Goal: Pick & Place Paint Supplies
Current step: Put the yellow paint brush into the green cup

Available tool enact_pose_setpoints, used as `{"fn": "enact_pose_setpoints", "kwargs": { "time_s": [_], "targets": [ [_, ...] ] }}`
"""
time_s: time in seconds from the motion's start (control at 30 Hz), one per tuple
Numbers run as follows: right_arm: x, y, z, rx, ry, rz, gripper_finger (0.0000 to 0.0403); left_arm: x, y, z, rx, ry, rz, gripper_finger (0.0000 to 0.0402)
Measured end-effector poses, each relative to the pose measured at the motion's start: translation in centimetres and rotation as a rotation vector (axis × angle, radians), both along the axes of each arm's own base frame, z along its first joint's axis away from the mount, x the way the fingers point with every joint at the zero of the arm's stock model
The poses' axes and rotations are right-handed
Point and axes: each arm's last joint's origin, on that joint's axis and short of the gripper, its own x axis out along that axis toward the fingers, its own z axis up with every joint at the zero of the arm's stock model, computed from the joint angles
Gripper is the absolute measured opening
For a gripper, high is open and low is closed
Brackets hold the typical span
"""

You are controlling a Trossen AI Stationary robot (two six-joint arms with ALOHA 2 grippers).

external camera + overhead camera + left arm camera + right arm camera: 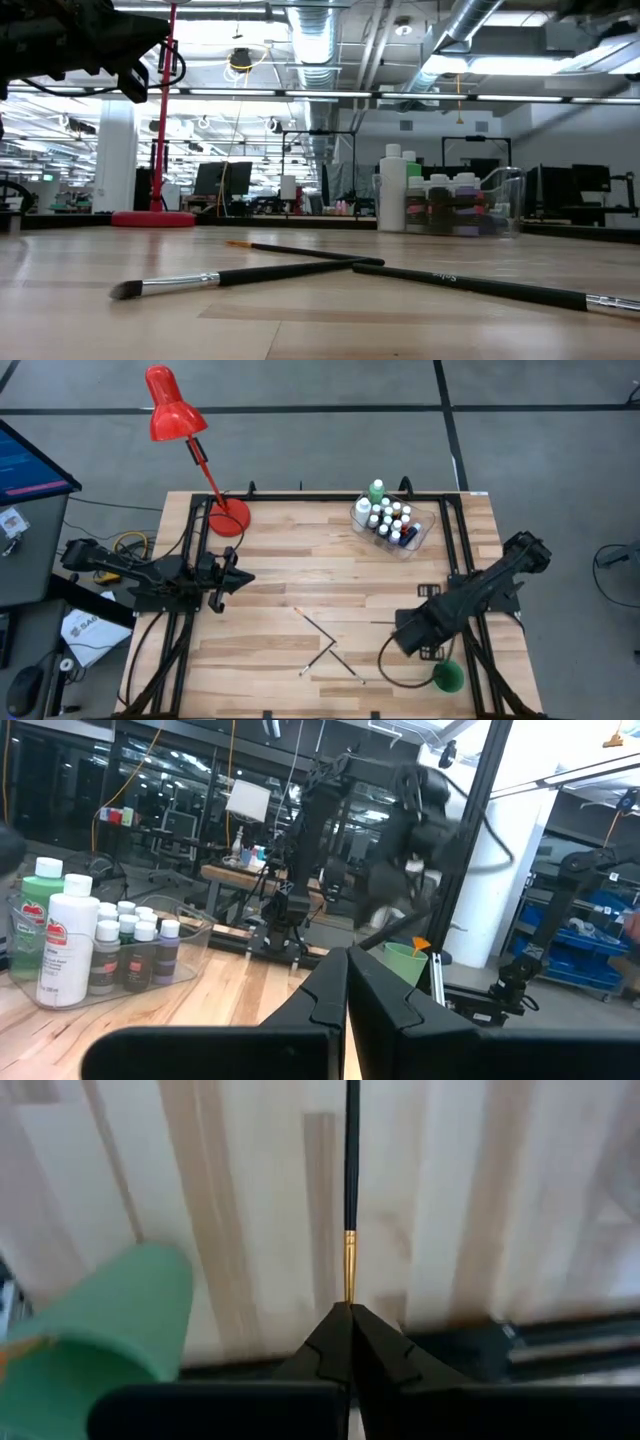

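my right jaws pinch a paintbrush just beside the green cup. i should turn it upright over the cup's mouth, then release. left jaws closed, empty, waiting far from it.

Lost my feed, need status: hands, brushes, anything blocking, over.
Left hand shut, parked left side. Right hand shut on brush, near cup. Other brushes loose at centre. Nothing seen blocking.
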Motion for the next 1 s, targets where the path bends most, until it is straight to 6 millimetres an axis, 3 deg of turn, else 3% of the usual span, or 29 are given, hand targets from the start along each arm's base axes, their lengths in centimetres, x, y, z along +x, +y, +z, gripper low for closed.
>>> {"fn": "enact_pose_setpoints", "kwargs": {
  "time_s": [0.43, 0.6, 1.0],
  "targets": [
    [-3.2, -0.6, 9.1, 0.306, -0.216, -0.01, 0.0, 0.0, 0.0, 0.0, 0.0, -0.001, 0.001, 0.0002],
    [-5.6, -0.6, 10.9, 0.452, -0.197, 0.022, 0.0, 0.0, 0.0, 0.0, 0.0, -0.001, 0.0, 0.0002],
    [-11.5, -1.7, 13.7, 0.589, -0.173, -0.225, 0.0, 0.0, 0.0, 0.1, -0.001, -0.007, 0.0, 0.0002]
  ]
}}
